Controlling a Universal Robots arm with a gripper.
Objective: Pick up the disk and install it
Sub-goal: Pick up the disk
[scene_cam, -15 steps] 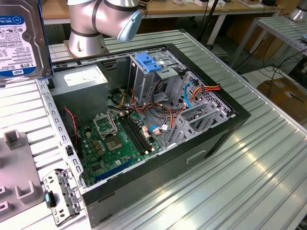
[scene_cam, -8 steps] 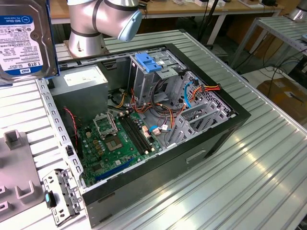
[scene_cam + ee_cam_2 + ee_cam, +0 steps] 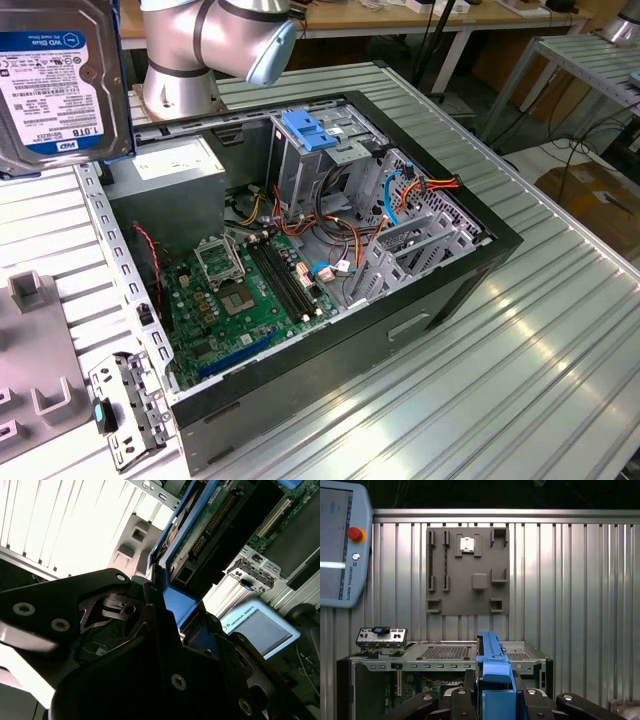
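- The gripper (image 3: 494, 692) is closed on the disk (image 3: 60, 80), with the black fingers (image 3: 150, 605) pressing on the blue side rail (image 3: 492, 660). It holds the disk in the air, well apart from the open computer case (image 3: 440, 290) on the bench (image 3: 520, 380).
- In my judgement the step in hand is carrying the disk to the case. To do this well, the grip on the rail must stay firm and the disk level. Its long side should line up with the metal cage with the blue top (image 3: 310, 135), and it should pass clear of the loose cables (image 3: 345, 235).
- The exterior view gives the label side of the disk and the whole inside of the case, with the motherboard (image 3: 240, 290).
- The second wrist view gives the circuit side of the disk (image 3: 215, 515).
- The first wrist view gives a teach pendant (image 3: 340, 545) and a grey fixture plate (image 3: 467, 590) beyond the case.
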